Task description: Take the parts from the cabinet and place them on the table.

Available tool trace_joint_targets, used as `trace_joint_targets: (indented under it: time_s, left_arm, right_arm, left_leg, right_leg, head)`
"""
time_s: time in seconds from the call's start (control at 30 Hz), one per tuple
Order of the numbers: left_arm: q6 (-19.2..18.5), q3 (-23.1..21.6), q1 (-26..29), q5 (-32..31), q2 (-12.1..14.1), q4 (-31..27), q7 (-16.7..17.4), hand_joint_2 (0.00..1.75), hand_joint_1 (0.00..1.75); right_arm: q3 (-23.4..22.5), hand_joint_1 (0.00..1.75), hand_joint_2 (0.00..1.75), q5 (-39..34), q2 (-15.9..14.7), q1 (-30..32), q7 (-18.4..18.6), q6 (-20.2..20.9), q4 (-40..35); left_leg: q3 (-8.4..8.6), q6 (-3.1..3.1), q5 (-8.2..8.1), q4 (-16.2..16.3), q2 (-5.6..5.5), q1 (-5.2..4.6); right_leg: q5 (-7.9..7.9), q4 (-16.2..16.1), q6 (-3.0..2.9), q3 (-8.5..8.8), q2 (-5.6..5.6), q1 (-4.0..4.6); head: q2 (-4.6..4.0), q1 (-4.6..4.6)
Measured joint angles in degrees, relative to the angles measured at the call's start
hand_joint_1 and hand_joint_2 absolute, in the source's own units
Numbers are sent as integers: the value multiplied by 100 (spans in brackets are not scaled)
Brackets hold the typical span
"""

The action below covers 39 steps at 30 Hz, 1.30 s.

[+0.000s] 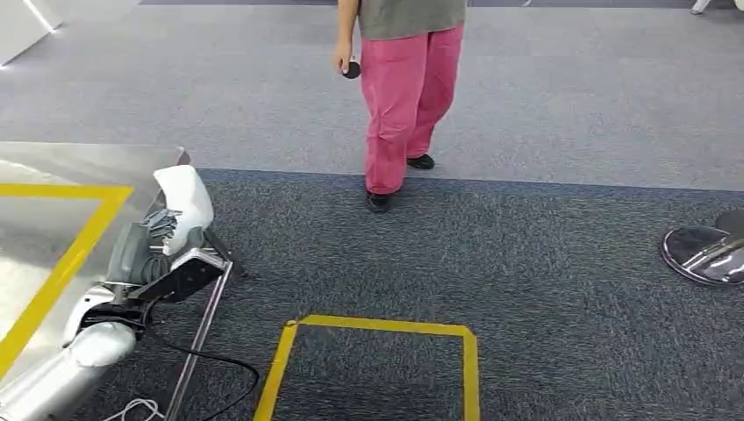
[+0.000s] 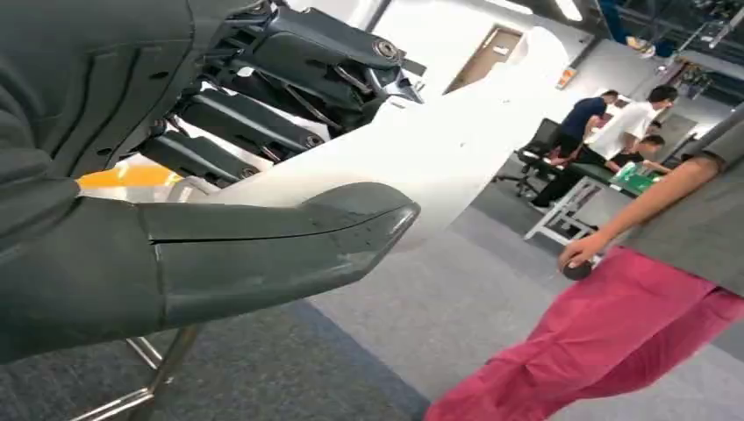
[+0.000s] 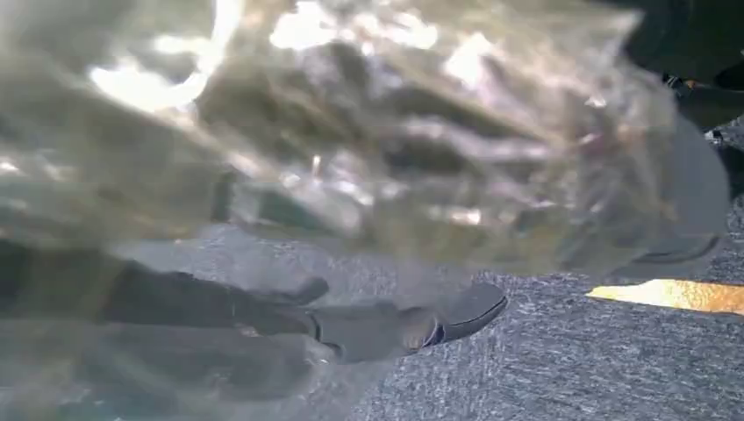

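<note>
A Kuavo humanoid's left hand [image 1: 171, 230] grips a white part [image 1: 186, 200] just above the far right corner of the steel tabletop [image 1: 53, 237], which is marked with yellow tape [image 1: 66, 259]. In the left wrist view the thumb [image 2: 263, 254] and dark fingers [image 2: 254, 123] close around the white part [image 2: 439, 149] from opposite sides. The right hand [image 3: 289, 324] carries a crumpled clear plastic bag [image 3: 395, 132] that drapes over it (what the bag holds cannot be made out), low over the carpet [image 1: 526, 263].

The risk, as it looks from here, lies at the edge: the white part sits over the corner rather than well inside the yellow outline, so a release now could let it tip off onto the carpet beside the table's leg [image 1: 200, 338]. A loose black cable [image 1: 211, 360] trailing from the arm hangs by that leg and could snag. A person in pink trousers [image 1: 405, 105] stands on the far side, well apart from the arm but inside the open floor. Free room lies to the left, over the bare steel; to the right there is open carpet, a yellow taped square [image 1: 377, 364] and a chair base [image 1: 706, 254] at the far right.
</note>
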Motion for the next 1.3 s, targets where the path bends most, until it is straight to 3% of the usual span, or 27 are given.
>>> trace_joint_targets:
  time_s: [0.27, 0.33, 0.37, 0.47, 0.5, 0.53, 0.57, 0.63, 0.67, 0.7, 0.8, 0.87, 0.97, 1.0, 1.03, 1.07, 1.13, 1.17, 1.2, 1.3]
  left_arm:
    - [17, 7, 16, -2, 42, 52, 0, 175, 175]
    - [22, 20, 21, -7, 46, 52, 2, 175, 175]
    - [24, 24, 11, -9, 46, 55, 0, 175, 175]
    - [22, 24, 41, -13, 37, 70, 2, 175, 175]
    - [22, 24, 49, -13, 33, 81, 2, 175, 175]
    - [22, 24, 58, -13, 26, 96, 4, 175, 175]
    - [22, 24, 63, -13, 26, 96, 4, 175, 175]
    - [24, 26, 63, -13, 26, 101, 4, 175, 175]
    - [31, 35, 63, -20, 28, 101, 4, 175, 175]
    - [31, 37, 62, -22, 37, 101, 4, 175, 175]
    - [50, 39, 69, -35, 39, 101, 4, 175, 175]
    - [52, 42, 62, -35, 48, 101, 2, 175, 175]
    - [61, 42, 72, -35, 61, 109, 4, 175, 175]
    - [61, 39, 84, -35, 61, 116, 4, 175, 175]
    - [61, 39, 95, -35, 61, 122, 4, 175, 175]
    - [61, 39, 95, -35, 66, 125, 2, 175, 175]
    - [66, 48, 92, -35, 70, 125, 2, 175, 175]
    - [70, 52, 88, -35, 77, 125, 4, 175, 175]
    - [76, 52, 80, -35, 79, 125, 2, 175, 175]
    - [92, 63, 63, -35, 87, 125, 2, 175, 175]
  right_arm:
    - [15, 0, 0, -9, -4, -6, -17, 0, -17]
    - [17, 0, 0, -9, -33, -8, -22, 0, -24]
    - [20, 0, 0, -11, -39, -14, -28, 0, -31]
    - [22, 0, 0, -11, -46, -13, -28, 0, -33]
    - [26, 0, 0, -11, -46, -11, -28, 0, -33]
    - [35, 0, 0, -11, -46, -1, -24, 0, -33]
    - [41, 0, 0, -11, -48, 0, -24, 0, -33]
    - [44, 0, 0, -11, -61, -9, -28, 0, -33]
    - [48, 0, 0, -11, -59, -21, -31, 0, -33]
    - [50, 0, 0, -11, -59, -27, -35, 0, -44]
    - [61, 0, 0, -11, -61, -11, -39, 0, -46]
    - [68, 0, 0, -11, -66, -16, -48, 0, -48]
    - [68, 0, 0, -11, -70, -18, -50, 0, -48]
    - [68, 0, 0, -11, -70, -17, -50, 0, -48]
    - [68, 0, 0, -11, -70, -18, -50, 0, -48]
    - [70, 0, 0, -11, -70, -16, -50, 0, -48]
    - [76, 0, 0, -11, -70, -19, -50, 0, -48]
    - [85, 0, 0, -11, -70, -20, -50, 0, -48]
    - [87, 0, 0, -11, -70, -37, -50, 0, -52]
    - [103, 0, 0, -11, -70, -32, -48, 0, -68]
  left_leg:
    - [-23, 111, -39, 54, 0, -32]
    - [91, 156, 41, -136, 9, 20]
    - [108, 186, 45, -160, 10, 30]
    - [96, 195, 31, -156, 13, 27]
    - [96, 193, 29, -154, 12, 29]
    - [100, 181, 21, -152, 8, 35]
    - [106, 163, 12, -147, -3, 42]
    - [126, 91, -35, -99, -16, 61]
    - [107, 38, -66, -66, -20, 28]
    - [87, 15, -73, -15, -28, 27]
    - [97, -34, -80, -17, -34, 51]
    - [11, -80, -270, 217, 2, 66]
    - [-676, -97, -864, 1597, 2, 66]
    - [-831, -80, -889, 1849, 2, 65]
    - [-837, -57, -777, 1812, 2, 62]
    - [-739, -23, -553, 1563, 2, 55]
    - [-270, 82, 59, 548, 4, 7]
    - [-128, 133, 70, 281, 18, -34]
    - [-92, 142, 53, 151, 26, -47]
    - [-85, 156, -16, 74, 12, -69]
  right_leg:
    - [5, -31, 93, 25, -6, -27]
    - [-52, 14, 137, -2, -6, -22]
    - [-210, 214, 148, -99, -8, -23]
    - [-801, 1570, 194, -784, -13, -43]
    - [-800, 1755, 209, -897, -13, -44]
    - [-658, 1629, 221, -854, -14, -50]
    - [-415, 1253, 232, -681, -15, -65]
    - [64, 199, 260, -134, -16, -111]
    - [-49, 22, 260, -13, 13, -83]
    - [-7, -2, 157, 7, 41, -91]
    - [-26, 27, 40, 6, 31, -64]
    - [-28, 13, -32, 33, 22, -72]
    - [-62, 14, -95, 51, 7, -30]
    - [-71, 15, -108, 62, 6, -12]
    - [-85, 15, -123, 81, 5, 7]
    - [-101, 15, -132, 107, 6, 24]
    - [-148, 13, -129, 188, 8, 42]
    - [-162, 11, -118, 192, 7, 42]
    - [-178, 29, -84, 162, 23, 66]
    - [-169, -19, 6, 148, -11, 37]
  head:
    - [0, -2]
    - [-2, 4]
    - [0, 15]
    - [0, 15]
    - [0, 22]
    - [0, 18]
    - [0, 20]
    - [0, 22]
    - [0, 28]
    - [0, 13]
    - [0, 18]
    - [0, 4]
    - [0, -11]
    - [0, -7]
    - [0, -9]
    - [0, -11]
    - [0, -7]
    - [0, 9]
    - [0, -13]
    - [0, -20]
